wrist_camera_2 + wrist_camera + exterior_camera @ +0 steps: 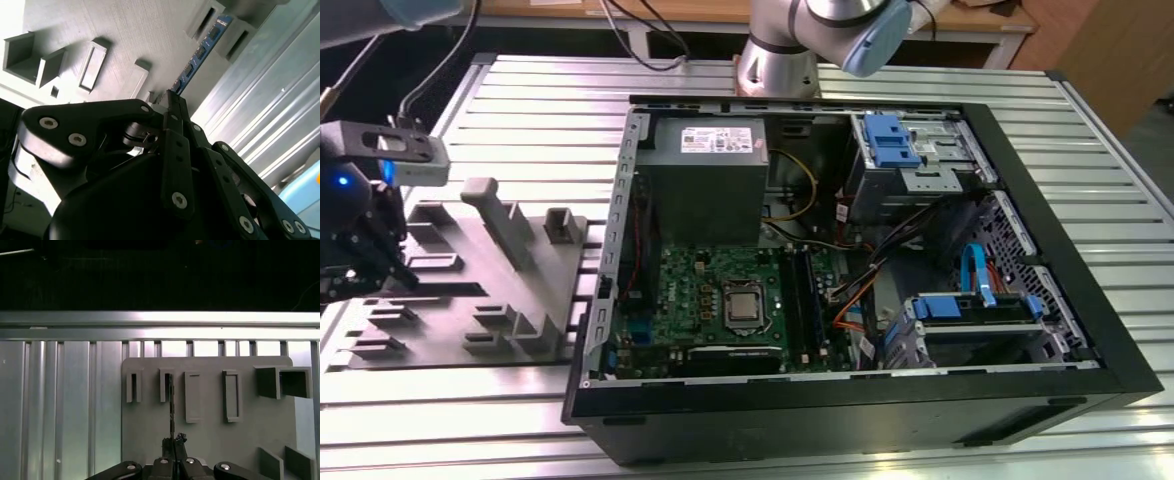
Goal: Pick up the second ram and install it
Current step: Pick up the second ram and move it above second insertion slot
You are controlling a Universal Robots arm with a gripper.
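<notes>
Second wrist view: tool [168, 98] clenched on thin dark ram card [200, 54] above grey plastic holder [125, 30], nine o'clock of black computer case [827, 425].

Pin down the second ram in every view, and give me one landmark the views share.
First wrist view: the second ram is edge-on, a thin dark line from the gripper towards a slot.
Second wrist view: the second ram is a bluish strip running from the gripper towards that slot.
Exterior view: a dark strip over the grey holder; the gripper on it is at the exterior view's left edge.
Shared landmark: the grey slotted holder.
</notes>
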